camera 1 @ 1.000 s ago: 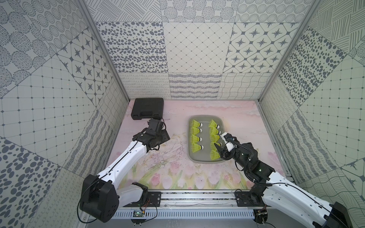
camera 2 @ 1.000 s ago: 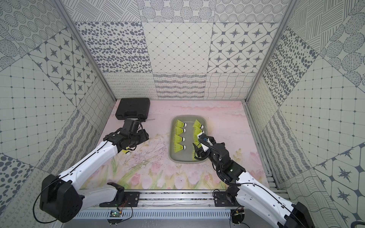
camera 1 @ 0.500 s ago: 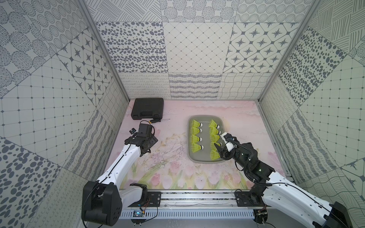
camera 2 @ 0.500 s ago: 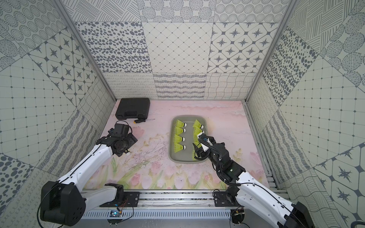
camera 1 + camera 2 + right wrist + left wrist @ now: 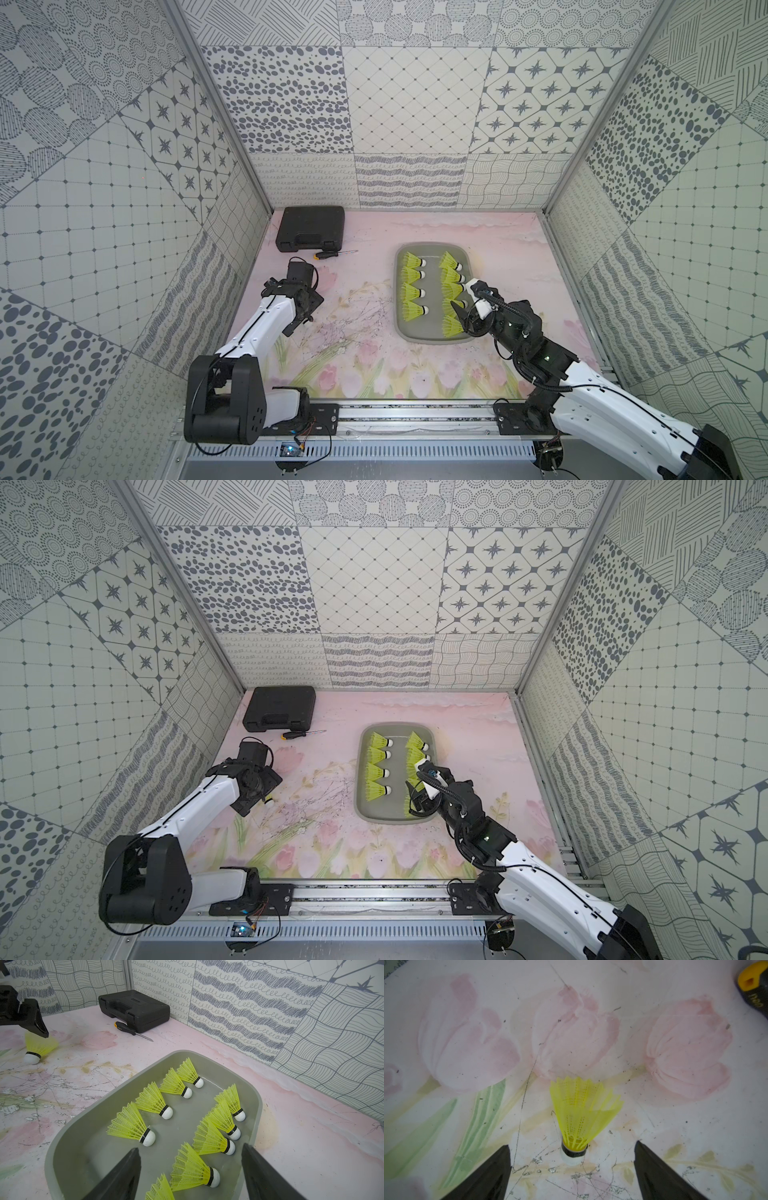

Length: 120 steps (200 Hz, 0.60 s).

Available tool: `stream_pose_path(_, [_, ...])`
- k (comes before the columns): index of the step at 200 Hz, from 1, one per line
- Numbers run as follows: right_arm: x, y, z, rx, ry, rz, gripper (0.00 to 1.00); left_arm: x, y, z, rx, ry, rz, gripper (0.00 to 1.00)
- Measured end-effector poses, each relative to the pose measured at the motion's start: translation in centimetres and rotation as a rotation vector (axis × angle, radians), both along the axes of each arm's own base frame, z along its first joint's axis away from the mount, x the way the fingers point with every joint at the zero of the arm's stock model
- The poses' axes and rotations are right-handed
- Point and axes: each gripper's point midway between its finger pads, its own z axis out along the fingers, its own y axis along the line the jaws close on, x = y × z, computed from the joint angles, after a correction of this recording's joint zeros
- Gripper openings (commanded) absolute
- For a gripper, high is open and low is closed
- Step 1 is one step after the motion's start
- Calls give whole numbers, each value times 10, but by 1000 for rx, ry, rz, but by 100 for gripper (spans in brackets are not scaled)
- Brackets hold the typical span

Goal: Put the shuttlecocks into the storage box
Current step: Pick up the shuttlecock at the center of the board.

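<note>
Left arm [image 5: 266,328] has pulled back from near the case [image 5: 311,228] toward the left wall, uncovering the screwdriver [image 5: 332,254]. Its jaws have spread wider. Right arm unchanged.

Left gripper [image 5: 572,1144] released, black wedge-shaped fingers [image 5: 492,1172] wide apart, low over the mat [image 5: 467,1012]. Loose shuttlecock [image 5: 581,1109] lies on its side on the mat between them. It touches neither finger, cork end toward the wrist camera, skirt fanning away. Skirt: translucent neon-yellow plastic mesh, ribbed, scalloped rim. Cork: white, rounded, black band at the neck.

Right gripper [image 5: 190,1146] also released, matte black tapering fingers spread over the near end of the tray [image 5: 68,1138], nothing grasped. One shuttlecock lies in the tray between the fingers, clear of both.

Tray: matte grey plastic, shallow, rectangular, rounded corners, low flared walls, a little right of centre on the mat. Shuttlecocks [image 5: 152,1101] inside lie on their sides in two rows along its length. Four in one row, five in the row by the right gripper, the nearest cut off by the frame edge. All corks point the same way; skirts overlap neighbours in the fuller row.

Mat: pale pink, printed tulips and green stems, scuffed, scratched, dark specks.

Case: black moulded hard plastic, recessed handle, far left corner. Screwdriver just beside its front edge, black grip, orange-yellow cap, thin metal shaft, lying flat.
</note>
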Motion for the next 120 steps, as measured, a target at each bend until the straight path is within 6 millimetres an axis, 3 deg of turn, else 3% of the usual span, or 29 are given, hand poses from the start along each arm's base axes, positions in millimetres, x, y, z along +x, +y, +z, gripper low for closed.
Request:
stream_pose_path(78, [-1,-1,-1,-3,3,0,80,7,9,-23,11,89,-19,87])
stream_pose_path(120, [-1,-1,1,0,-1,0,80,17,9,-29,-2,95,-43,75])
